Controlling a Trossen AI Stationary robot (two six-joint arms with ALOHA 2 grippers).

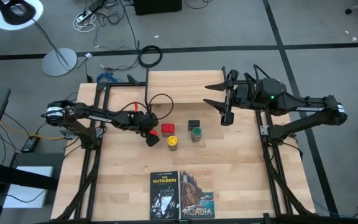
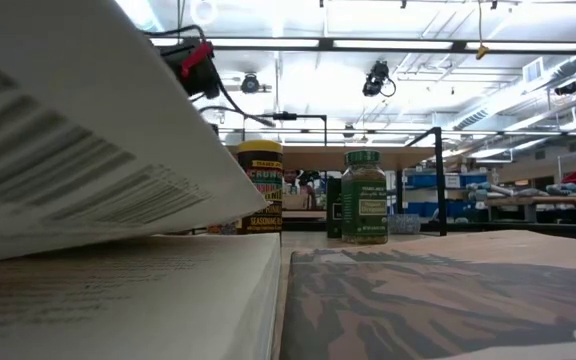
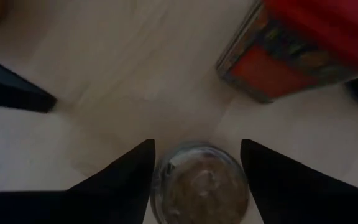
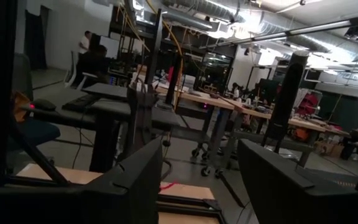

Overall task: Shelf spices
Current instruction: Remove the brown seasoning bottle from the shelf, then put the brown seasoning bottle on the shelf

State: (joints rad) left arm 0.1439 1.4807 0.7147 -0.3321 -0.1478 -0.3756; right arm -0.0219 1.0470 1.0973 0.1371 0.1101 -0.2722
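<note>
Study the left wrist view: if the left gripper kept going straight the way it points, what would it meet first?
Most likely the glass jar between the left gripper's open fingers, then the tabletop beneath. The red tin lies off to one side, out of that line.

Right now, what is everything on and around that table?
Red square tin: one, red, mid-table beside the left end effector.
Yellow-lidded jar: one, just in front of the red tin.
Green-lidded jar: one, right of the red tin.
Dark grey tin: one, behind the green-lidded jar.
Shelf: one, light wood, table's far edge.
Books: two, dark covers, near edge.
Floor lamp: one, white, far left.
Left end effector: open, by the yellow-lidded jar.
Right end effector: open, over the shelf.
</note>
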